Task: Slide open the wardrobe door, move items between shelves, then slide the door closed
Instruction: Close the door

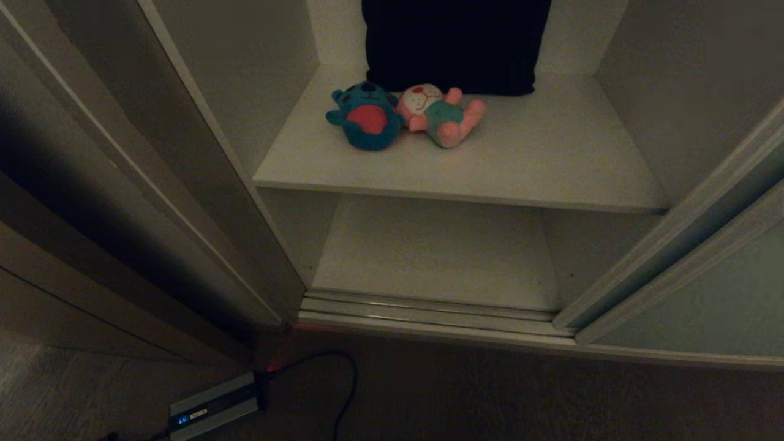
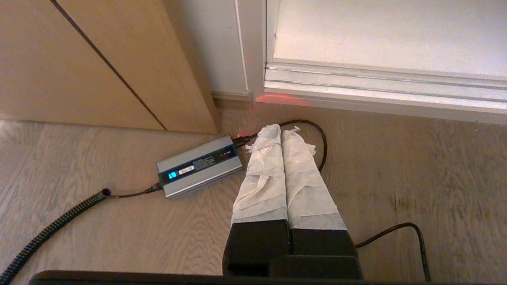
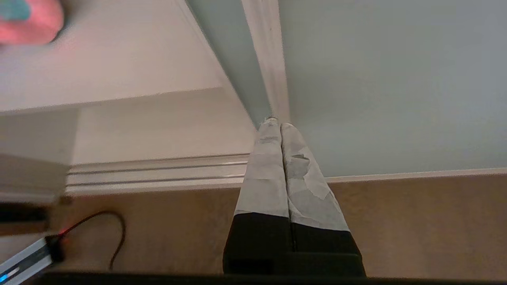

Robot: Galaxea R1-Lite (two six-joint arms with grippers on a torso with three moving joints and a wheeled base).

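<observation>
Just past the right gripper, clenched empty, sits the sliding wardrobe door, probably lined up for a push; both toys lie on the upper shelf; left gripper hangs clenched near the floor.

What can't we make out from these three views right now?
- Dark folded cloth: head view, top cut off by the frame edge.
- Pink plush toy: right wrist view, only a blurred corner at the frame edge.
- Right gripper: whether its shut tips touch the sliding wardrobe door is unclear.
- Both arms: outside the head view.
- Power brick: label too small to read.
</observation>
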